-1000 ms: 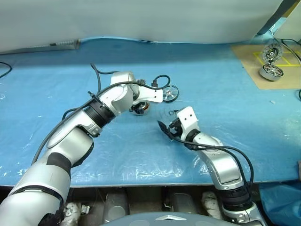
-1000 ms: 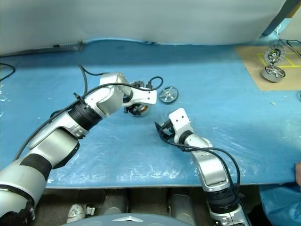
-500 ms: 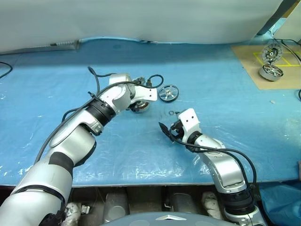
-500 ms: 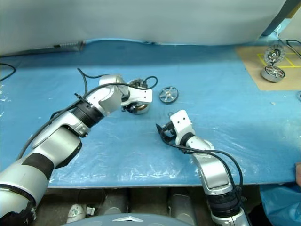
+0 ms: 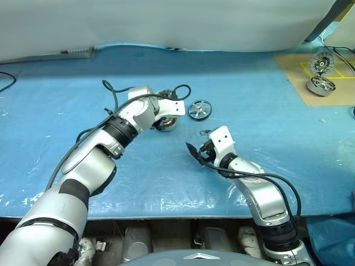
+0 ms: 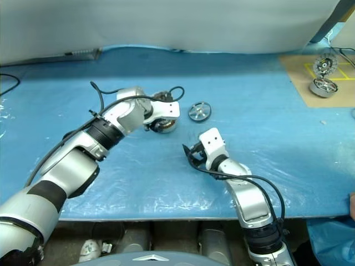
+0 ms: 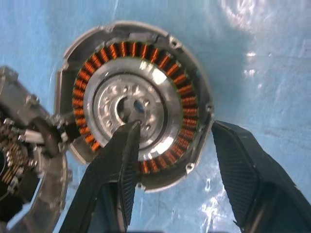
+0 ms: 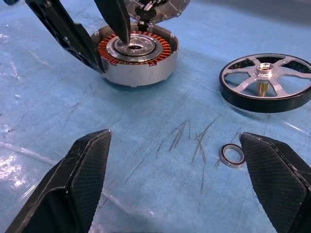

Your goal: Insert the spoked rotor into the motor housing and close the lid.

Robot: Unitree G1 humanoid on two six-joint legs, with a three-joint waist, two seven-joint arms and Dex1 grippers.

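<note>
The left hand (image 7: 170,145) straddles the motor housing (image 7: 133,104) on the blue table (image 5: 266,100), one finger (image 7: 119,165) over its silver centre, the other outside its rim, parted, gripping nothing; the lid (image 7: 22,160) stands open beside it; one spoked rotor (image 8: 266,82) lies just beside, one small ring (image 8: 232,155) nearer the right hand (image 8: 180,179), spread wide, empty.
</note>
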